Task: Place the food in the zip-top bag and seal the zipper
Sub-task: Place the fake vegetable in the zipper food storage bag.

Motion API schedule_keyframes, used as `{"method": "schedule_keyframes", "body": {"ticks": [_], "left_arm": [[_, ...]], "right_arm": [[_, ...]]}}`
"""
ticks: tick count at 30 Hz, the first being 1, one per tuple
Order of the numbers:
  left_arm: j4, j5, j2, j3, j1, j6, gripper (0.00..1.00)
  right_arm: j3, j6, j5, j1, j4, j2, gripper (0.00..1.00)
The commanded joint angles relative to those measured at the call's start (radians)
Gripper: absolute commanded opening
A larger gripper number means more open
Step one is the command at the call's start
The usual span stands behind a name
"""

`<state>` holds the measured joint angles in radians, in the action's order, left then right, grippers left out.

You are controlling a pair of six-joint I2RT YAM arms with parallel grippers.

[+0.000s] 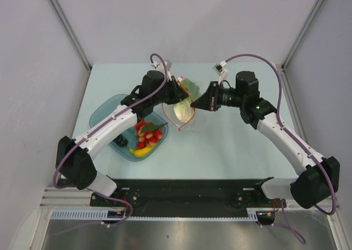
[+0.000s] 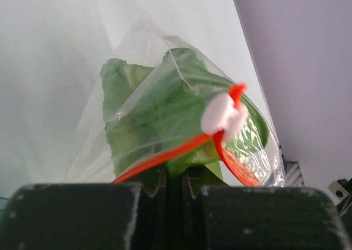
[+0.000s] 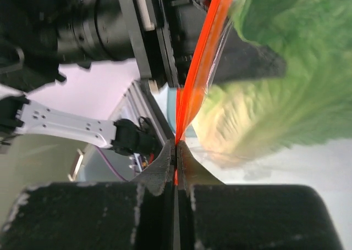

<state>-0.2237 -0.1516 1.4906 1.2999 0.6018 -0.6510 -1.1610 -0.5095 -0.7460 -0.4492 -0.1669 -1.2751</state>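
The surface was a pale mint-green table (image 1: pixel 231 151), closed in on three sides by plain grey-white panel walls (image 1: pixel 33 68) framed with slanting aluminium rails (image 1: pixel 66 25). A black mounting strip (image 1: pixel 187 195) ran along the near edge under the arm bases.

Above the middle of the table hung the small, clear, crinkly zip-top bag (image 1: pixel 185 121), lifted off the surface between the two arms. Inside it sat the pale green-white toy cabbage (image 1: pixel 183 111). The left gripper (image 1: pixel 175 93) had its jaws almost together, pinching the plastic at the bag's mouth. In the left wrist view the thin red-orange zipper (image 2: pixel 165 157) ran up from those jaws to a small white slider tab (image 2: pixel 224 115). The right gripper (image 1: pixel 193 104) was fully closed, and in its wrist view the zipper (image 3: pixel 201 68) disappeared straight into the seam between its fingers.

To the left stood a translucent teal rounded-square bowl (image 1: pixel 99 110). It held the red berry cluster (image 1: pixel 146 130), the dark grape bunch (image 1: pixel 120 140) and the yellow banana (image 1: pixel 142 150).
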Motion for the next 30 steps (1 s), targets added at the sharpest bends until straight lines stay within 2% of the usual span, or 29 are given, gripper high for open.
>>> {"method": "schedule_keyframes", "body": {"ticks": [1, 4, 7, 11, 14, 17, 18, 19, 20, 21, 25, 30], "left_arm": [[0.051, 0.222, 0.006, 0.042, 0.032, -0.071, 0.08], [-0.011, 0.313, 0.065, 0.097, 0.047, -0.052, 0.10], [-0.019, 0.333, 0.094, 0.102, 0.047, -0.027, 0.13], [-0.006, 0.325, 0.085, 0.046, 0.049, 0.080, 0.16], [-0.022, 0.246, 0.074, 0.041, 0.049, 0.187, 0.24], [-0.039, 0.155, 0.042, 0.059, 0.047, 0.255, 0.54], [-0.036, 0.120, 0.024, 0.061, 0.047, 0.267, 0.74], [-0.037, 0.098, -0.007, 0.071, 0.047, 0.287, 0.85], [-0.054, 0.071, -0.021, 0.081, 0.047, 0.313, 0.95], [-0.066, 0.066, -0.035, 0.090, 0.046, 0.329, 1.00], [-0.114, -0.040, -0.122, 0.131, 0.026, 0.419, 0.99], [-0.114, -0.355, -0.203, 0.134, -0.016, 0.522, 0.99]], "right_arm": [[-0.066, -0.161, -0.050, -0.014, 0.158, -0.058, 0.00], [-0.098, -0.225, -0.070, -0.008, 0.220, -0.101, 0.00], [-0.123, -0.261, -0.073, 0.018, 0.244, -0.121, 0.00], [-0.166, -0.296, -0.067, 0.082, 0.250, -0.127, 0.00], [-0.171, -0.287, -0.073, 0.107, 0.247, -0.127, 0.00], [-0.129, -0.273, -0.082, 0.109, 0.233, -0.113, 0.00], [-0.117, -0.262, -0.082, 0.110, 0.230, -0.107, 0.00], [-0.092, -0.256, -0.084, 0.109, 0.224, -0.101, 0.00], [-0.085, -0.254, -0.085, 0.118, 0.210, -0.093, 0.00], [-0.077, -0.244, -0.090, 0.124, 0.201, -0.090, 0.00], [-0.043, -0.228, -0.127, 0.178, 0.173, -0.079, 0.00], [-0.020, -0.224, -0.174, 0.234, 0.141, -0.067, 0.00]]}}
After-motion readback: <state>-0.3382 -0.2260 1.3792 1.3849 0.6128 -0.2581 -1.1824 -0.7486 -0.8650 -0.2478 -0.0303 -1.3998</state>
